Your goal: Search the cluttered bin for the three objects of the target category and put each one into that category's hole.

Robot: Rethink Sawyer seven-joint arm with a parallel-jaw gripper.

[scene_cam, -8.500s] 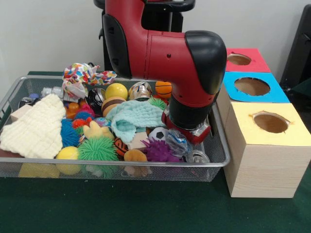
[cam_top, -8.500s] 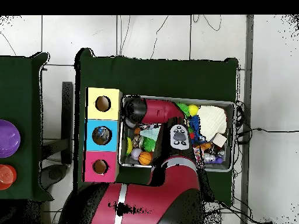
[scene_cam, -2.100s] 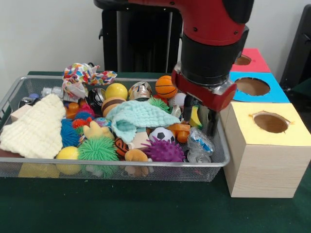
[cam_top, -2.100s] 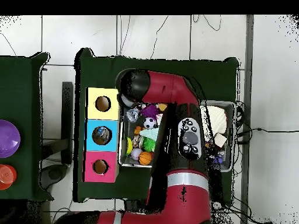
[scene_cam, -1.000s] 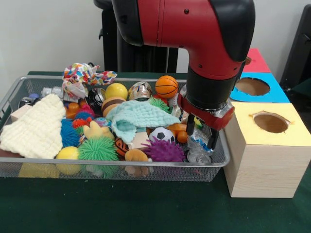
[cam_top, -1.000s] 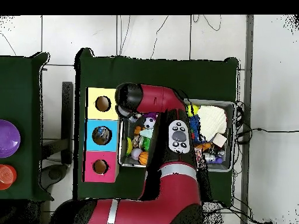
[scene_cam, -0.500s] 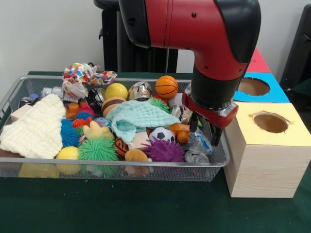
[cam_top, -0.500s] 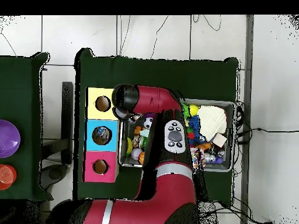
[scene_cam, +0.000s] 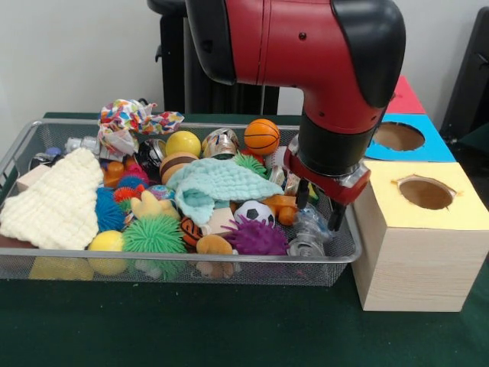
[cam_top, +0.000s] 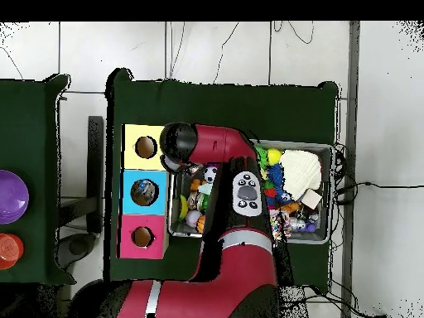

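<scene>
The step in hand looks like a grab at the crushed clear bottle (scene_cam: pixel 312 223) lying in the near corner of the wire bin (scene_cam: pixel 183 264), on the side next to the boxes. To do it well, the tool (scene_cam: pixel 317 206) should settle so one finger falls on each side of the bottle's body, not on the shiny can (scene_cam: pixel 300 246) just in front of it, then clench only once the bottle sits between them; crumpled plastic is likely to slip or spring, so a grip across the middle seems safer than one on an end. The lift must clear the bin rim before swinging to the blue-surround hole (scene_cam: pixel 396 136), which is the middle of the three boxes, behind the yellow one (scene_cam: pixel 425 193).

The arm has moved up with its wrist pointing straight at the bin. The tool stands released, its two dark fingers (scene_cam: pixel 335 213) spread just above the bottle and grasping nothing. In the overhead view the arm covers that corner, so contact cannot be checked there. The bin and boxes rest on the green desk (scene_cam: pixel 191 325)
</scene>
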